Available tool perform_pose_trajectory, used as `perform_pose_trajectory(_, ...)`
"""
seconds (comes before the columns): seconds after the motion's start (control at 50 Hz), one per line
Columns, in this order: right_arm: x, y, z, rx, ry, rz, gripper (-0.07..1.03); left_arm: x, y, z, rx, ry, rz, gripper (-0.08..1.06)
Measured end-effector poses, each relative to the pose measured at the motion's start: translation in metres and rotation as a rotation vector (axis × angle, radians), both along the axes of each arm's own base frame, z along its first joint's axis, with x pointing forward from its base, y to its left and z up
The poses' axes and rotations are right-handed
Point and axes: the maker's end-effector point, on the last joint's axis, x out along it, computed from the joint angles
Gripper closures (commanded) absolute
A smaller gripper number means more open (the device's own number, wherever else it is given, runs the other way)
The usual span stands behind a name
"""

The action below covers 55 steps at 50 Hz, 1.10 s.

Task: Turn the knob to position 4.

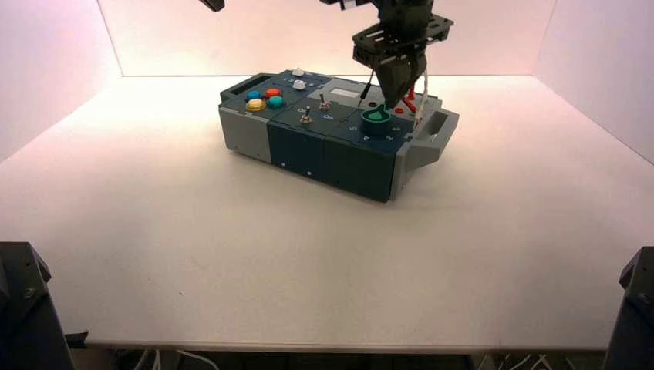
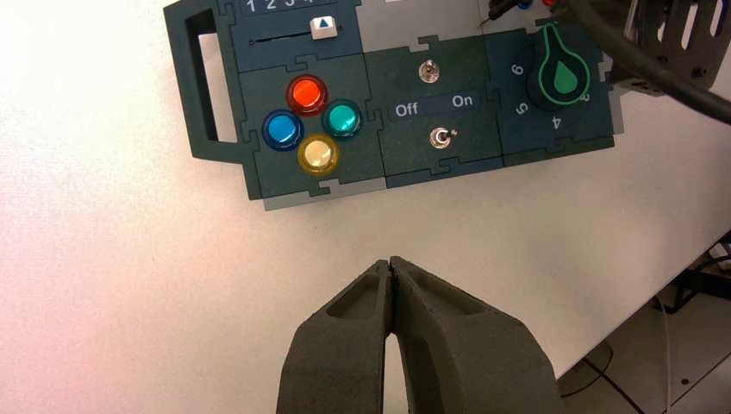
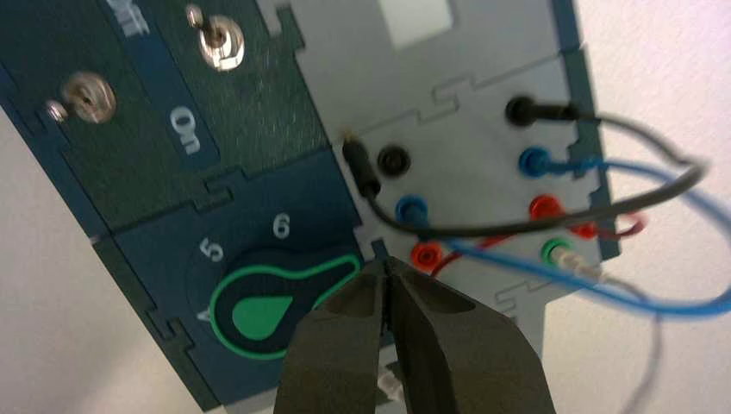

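Green and teardrop-shaped, the knob (image 3: 278, 308) sits on a dark round base at the box's (image 1: 308, 150) right end, beside the grey panel with the wire sockets. The left wrist view shows its pointed tip directed away from the 4 printed on the near side of the dial, toward the far edge of the box, so I judge a large turn is needed.

The right end effector (image 3: 390, 269) hovers with its tips just at the knob's pointed tip; its dark fingers (image 3: 448, 336) are pressed together and hold nothing. The left end effector (image 2: 390, 267) waits above the white surface (image 1: 231, 254) in front of the box, also closed and empty.

To do this step well, I think the closed tips should push against the flat side of the point and sweep it around in small arcs, or the fingers should open and take the narrow part between them. The knob looks like smooth, hard plastic, so the tips may slip off. The black wire (image 3: 517, 222) and the blue wire (image 3: 638, 302) are soft and loop loosely near the knob; the end effector should keep clear of them.
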Motion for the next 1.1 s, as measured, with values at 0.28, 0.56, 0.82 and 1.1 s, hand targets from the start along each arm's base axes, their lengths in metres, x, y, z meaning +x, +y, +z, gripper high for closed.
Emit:
perform_pose_trajectory(0.28, -0.007, -0.004, -0.005, -0.008, 0.018, -0.002, 0.98, 0.0, 0.0, -0.001, 0.001, 0.001, 0.0, 1.0)
perform_pose_trajectory(0.56, -0.008, 0.001, -0.004, 0.008, 0.021, -0.007, 0.98, 0.0, 0.0, 0.0, 0.0, 0.0, 0.0, 1.0)
perform_pose_trajectory(0.82, -0.007, 0.013, 0.001, 0.022, 0.006, 0.012, 0.98, 0.0, 0.0, 0.0, 0.0, 0.0, 0.001, 1.0)
perform_pose_trajectory(1.1, -0.006, 0.026, 0.005, 0.043, -0.004, 0.027, 0.98, 0.0, 0.0, 0.0, 0.0, 0.0, 0.001, 1.0)
